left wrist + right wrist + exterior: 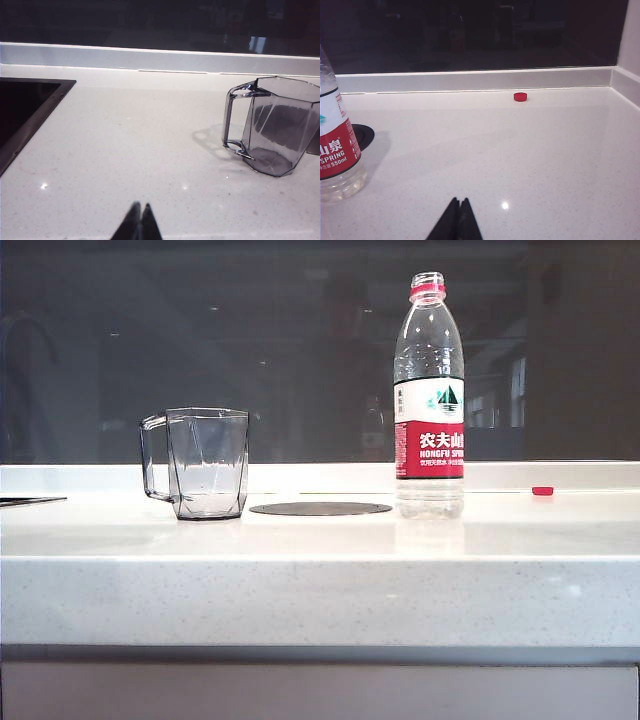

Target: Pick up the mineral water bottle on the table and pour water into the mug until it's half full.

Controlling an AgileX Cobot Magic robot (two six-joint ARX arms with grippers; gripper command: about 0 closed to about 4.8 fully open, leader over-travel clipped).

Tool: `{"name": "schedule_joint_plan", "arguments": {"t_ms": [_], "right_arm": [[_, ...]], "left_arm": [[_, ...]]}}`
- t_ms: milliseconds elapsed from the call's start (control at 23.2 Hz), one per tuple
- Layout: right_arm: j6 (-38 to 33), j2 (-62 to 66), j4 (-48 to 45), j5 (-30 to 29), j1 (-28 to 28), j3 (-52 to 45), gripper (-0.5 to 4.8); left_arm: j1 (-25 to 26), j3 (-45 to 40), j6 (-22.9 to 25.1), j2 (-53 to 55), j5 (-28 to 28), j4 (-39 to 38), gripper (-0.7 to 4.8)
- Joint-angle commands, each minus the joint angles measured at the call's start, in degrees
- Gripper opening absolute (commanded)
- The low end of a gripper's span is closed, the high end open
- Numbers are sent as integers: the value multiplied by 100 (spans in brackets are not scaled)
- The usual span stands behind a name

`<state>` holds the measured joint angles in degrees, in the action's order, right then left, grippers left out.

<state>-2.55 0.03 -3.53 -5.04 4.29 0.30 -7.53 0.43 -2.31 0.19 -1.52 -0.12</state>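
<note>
On the table (320, 580) stand one mug (207, 462) at left and one uncapped bottle (429, 400) at right, well apart; water level unclear. Both left gripper (139, 222) and right gripper (458, 220), cropped, have jaws together.

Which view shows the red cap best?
Right wrist view: the red cap lies on the table near the back wall, clear and unobstructed. The exterior view shows it as a small red spot right of the mineral water bottle. The left wrist view misses it.

Label text on the mineral water bottle (429, 400)

We read white Chinese chars "农夫山" + "HONGFU SPR…" on the red band; right wrist view gives "泉", "SPRING", "550ml".
</note>
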Motion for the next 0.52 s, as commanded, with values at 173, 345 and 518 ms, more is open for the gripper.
{"name": "schedule_joint_plan", "arguments": {"t_ms": [173, 345, 518], "right_arm": [[2, -13, -101, -2, 4, -13, -1], [-4, -13, -105, -2, 4, -13, -1], [-1674, -13, -118, -160, 0, -13, 0]], "left_arm": [[-2, 15, 22, 2, 24, 52, -4], [-7, 15, 22, 2, 24, 52, -4], [-697, 13, 22, 2, -44, 52, -4]]}}
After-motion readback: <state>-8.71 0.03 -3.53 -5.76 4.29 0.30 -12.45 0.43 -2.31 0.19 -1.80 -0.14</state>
